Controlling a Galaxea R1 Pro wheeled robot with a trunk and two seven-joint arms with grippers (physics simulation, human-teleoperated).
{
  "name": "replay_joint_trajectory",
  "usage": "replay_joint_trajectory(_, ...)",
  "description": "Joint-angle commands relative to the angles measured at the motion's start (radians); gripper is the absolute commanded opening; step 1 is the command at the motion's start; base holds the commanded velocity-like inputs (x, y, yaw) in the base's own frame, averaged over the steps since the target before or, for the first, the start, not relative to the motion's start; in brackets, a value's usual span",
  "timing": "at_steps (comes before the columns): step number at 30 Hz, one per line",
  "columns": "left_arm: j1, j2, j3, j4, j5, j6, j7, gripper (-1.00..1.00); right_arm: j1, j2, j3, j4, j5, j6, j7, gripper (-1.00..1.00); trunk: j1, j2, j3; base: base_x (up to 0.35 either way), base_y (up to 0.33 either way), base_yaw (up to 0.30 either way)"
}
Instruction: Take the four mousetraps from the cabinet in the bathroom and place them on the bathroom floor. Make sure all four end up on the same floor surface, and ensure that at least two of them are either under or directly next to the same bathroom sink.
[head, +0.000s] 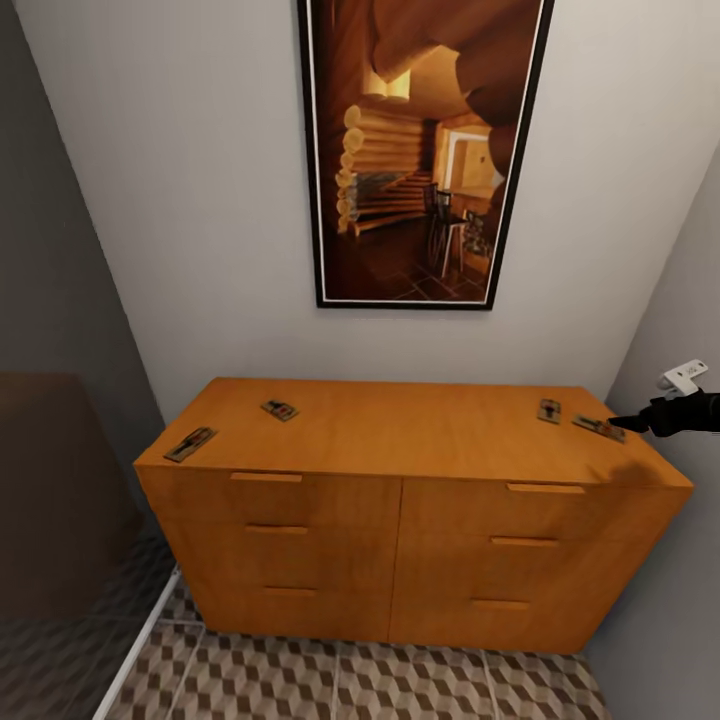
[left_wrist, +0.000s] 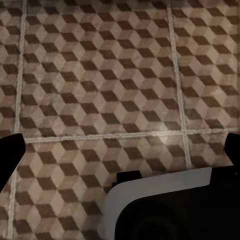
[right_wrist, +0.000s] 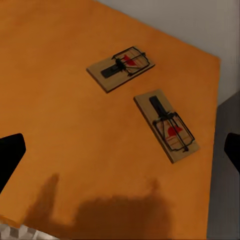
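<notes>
Four mousetraps are lying on the cabinet (head: 400, 440) tabletop. Two are sitting at the 9 o'clock end, well apart: one (head: 190, 444) at the front corner, one (head: 280, 409) behind it toward 1 o'clock. Two are sitting at the 3 o'clock end, near each other: one (head: 549, 411) inboard, one (head: 598, 427) just beside the right gripper (head: 625, 424). The bathroom floor (head: 350, 685) is lying before the cabinet.

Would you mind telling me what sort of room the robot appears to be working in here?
Probably a corner of a home bathroom, though no fixture confirms it: cube-patterned floor tiles, a low orange-wood cabinet with mousetraps on top, and a framed picture on the plain wall.
</notes>
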Motion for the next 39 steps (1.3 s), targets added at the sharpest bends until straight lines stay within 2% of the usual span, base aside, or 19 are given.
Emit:
replay_joint_trajectory(1,-0.002,0.000,0.009,0.004,-0.009,-0.006,-0.002,1.00,-0.001,0.000,-0.002,-0.001,0.006,0.005,0.007,1.00,0.000,-0.001,-0.001,0.112,-0.082,0.000)
replay_joint_trajectory(10,-0.002,0.000,0.009,0.004,-0.009,-0.006,-0.002,1.00,-0.001,0.000,-0.001,-0.001,0.006,0.005,0.007,1.00,0.000,-0.001,-0.001,0.024,-0.017,0.000)
replay_joint_trajectory(17,-0.002,0.000,0.009,0.004,-0.009,-0.006,-0.002,1.00,-0.001,-0.013,-0.002,-0.002,0.007,0.002,0.119,1.00,0.000,-0.001,-0.001,0.001,-0.001,0.000)
replay_joint_trajectory(20,-0.002,0.000,0.009,0.004,-0.009,-0.006,-0.002,1.00,-0.001,-0.019,-0.002,-0.003,0.008,0.002,0.137,1.00,0.000,-0.001,-0.001,0.000,0.000,0.000)
replay_joint_trajectory(26,-0.002,0.000,0.009,0.004,-0.009,-0.006,-0.002,1.00,-0.001,-0.030,-0.002,-0.003,0.011,0.002,0.153,1.00,0.000,-0.001,-0.001,0.000,0.000,0.000)
replay_joint_trajectory(39,-0.002,-0.002,0.009,0.004,-0.009,-0.006,-0.002,1.00,-0.001,-0.035,-0.002,-0.012,0.014,0.000,0.154,1.00,0.000,-0.001,-0.001,0.000,0.000,0.000)
